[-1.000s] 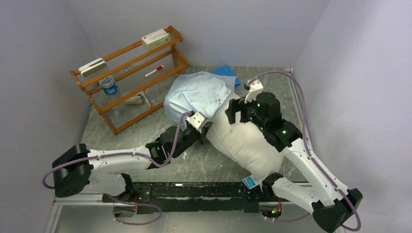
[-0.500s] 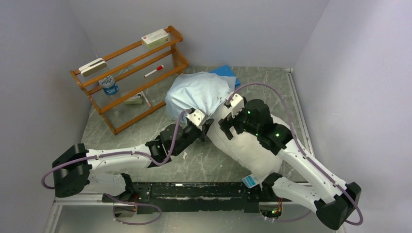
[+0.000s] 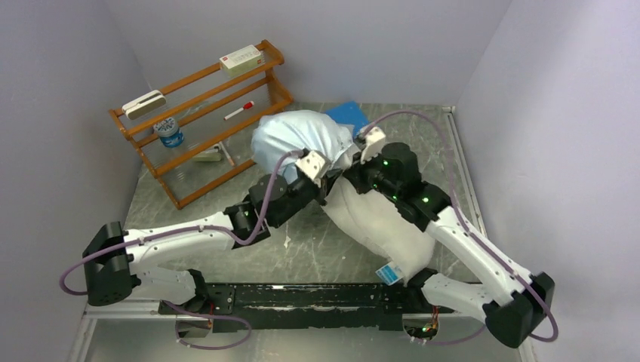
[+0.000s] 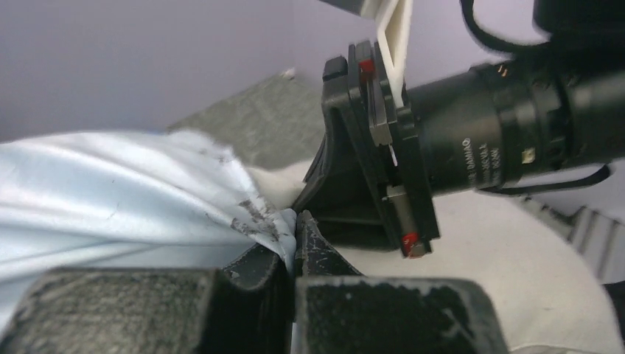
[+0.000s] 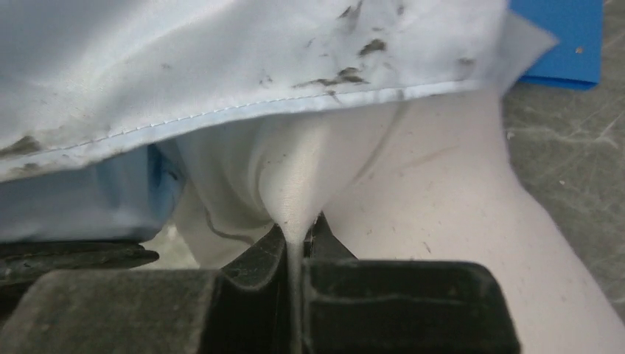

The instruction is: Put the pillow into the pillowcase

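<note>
pillow (image 3: 377, 226): white | pillowcase (image 3: 298, 139): pale blue, dark smudges | sheet (image 3: 349, 113): bright blue | rack (image 3: 198, 78): orange-brown | table (image 3: 302, 249): grey

We read only small white print, seemingly "DAMIAO", on the black motor (image 4: 472, 125); the label on the box (image 3: 241, 58) atop the rack (image 3: 198, 78) and the blue tag (image 3: 388, 273) of the pillow (image 3: 377, 222) are too small to read

The far end of the pillow (image 3: 377, 226) is hidden inside the pillowcase (image 3: 294, 139). The blue sheet (image 5: 560, 40) (right wrist view) is cut off at the frame's top-right corner. Lettering on the box (image 3: 241, 58) atop the wooden rack (image 3: 204, 181) is too small to read.
</note>
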You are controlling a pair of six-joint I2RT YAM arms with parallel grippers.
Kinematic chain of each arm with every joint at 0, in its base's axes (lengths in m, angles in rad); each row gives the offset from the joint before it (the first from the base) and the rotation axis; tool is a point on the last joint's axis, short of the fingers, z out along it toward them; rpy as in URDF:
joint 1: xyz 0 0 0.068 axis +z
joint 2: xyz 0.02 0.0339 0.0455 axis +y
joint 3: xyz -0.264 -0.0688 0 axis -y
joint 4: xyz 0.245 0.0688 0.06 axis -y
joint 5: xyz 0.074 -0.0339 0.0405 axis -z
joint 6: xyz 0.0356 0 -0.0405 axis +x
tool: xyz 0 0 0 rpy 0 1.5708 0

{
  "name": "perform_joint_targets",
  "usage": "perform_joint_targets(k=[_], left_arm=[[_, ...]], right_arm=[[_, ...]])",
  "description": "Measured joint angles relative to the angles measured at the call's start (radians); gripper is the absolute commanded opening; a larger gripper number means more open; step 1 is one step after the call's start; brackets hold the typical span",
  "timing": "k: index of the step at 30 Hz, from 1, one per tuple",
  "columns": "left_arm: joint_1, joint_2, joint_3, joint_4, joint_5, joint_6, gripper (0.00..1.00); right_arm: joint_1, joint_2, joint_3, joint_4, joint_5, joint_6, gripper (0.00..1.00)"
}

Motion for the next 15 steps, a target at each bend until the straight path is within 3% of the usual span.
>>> perform_joint_targets(k=[7, 15], left_arm=[[-0.008, -0.042, 0.261, -0.182, 0.174, -0.027, 0.05], [-0.034, -0.069, 0.293, -0.272, 0.381, -0.024, 0.05]], right_arm=[[-0.008, -0.188, 0.07, 0.045, 0.133, 0.357, 0.0], [-0.01, -0.165, 0.095, 0.082, 0.333, 0.703, 0.0]])
